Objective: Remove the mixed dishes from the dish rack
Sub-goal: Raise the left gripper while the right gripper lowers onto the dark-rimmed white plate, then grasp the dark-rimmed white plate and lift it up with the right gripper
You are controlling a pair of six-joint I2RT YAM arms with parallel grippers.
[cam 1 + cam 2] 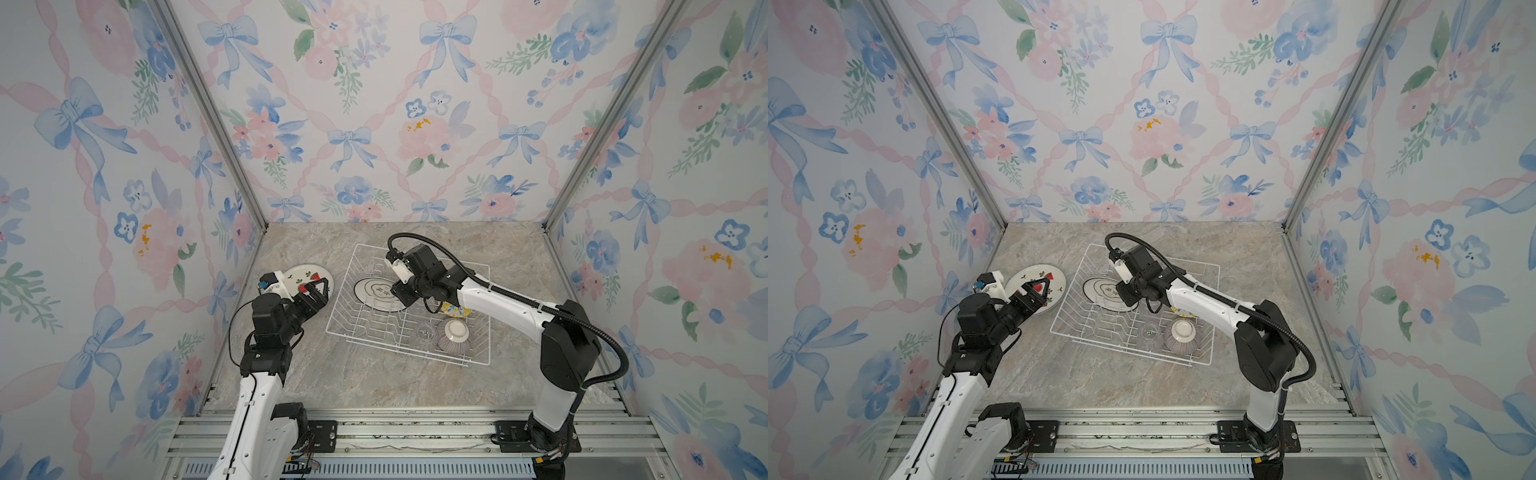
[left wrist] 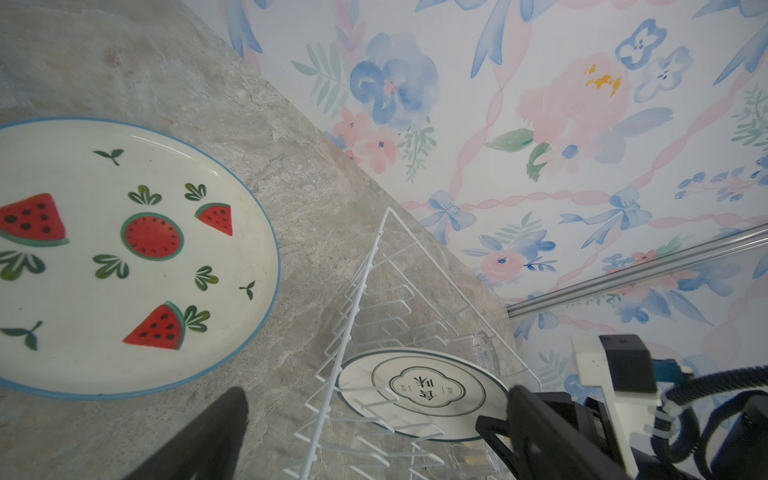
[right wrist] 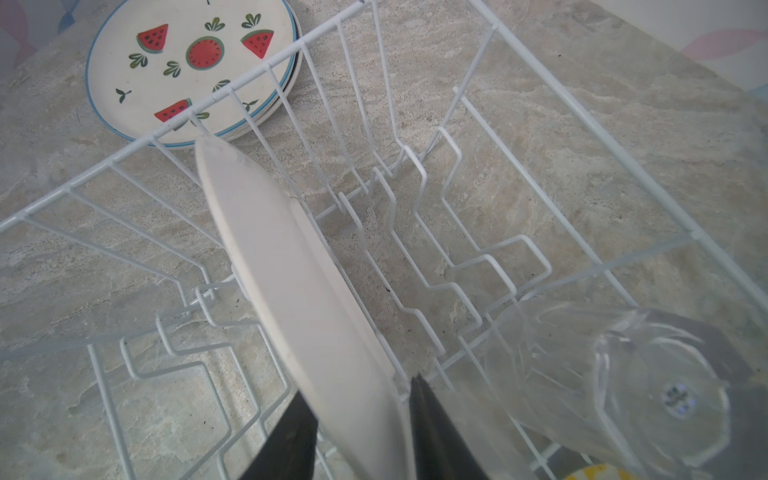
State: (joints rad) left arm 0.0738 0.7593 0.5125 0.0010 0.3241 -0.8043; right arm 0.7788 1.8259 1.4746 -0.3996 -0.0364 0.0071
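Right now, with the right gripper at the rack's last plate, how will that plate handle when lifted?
The plate looks rigid and glazed, so probably slippery between the right gripper fingers. It stands on edge between the dish rack prongs, so it may snag or tip sideways. Likely breakable if dropped.

From my seat, the right arm (image 1: pixel 494 297) hid most of the yellow bowl (image 1: pixel 451 308) in both top views. The watermelon plate (image 2: pixel 124 257) was cut off by the left wrist picture's edge.
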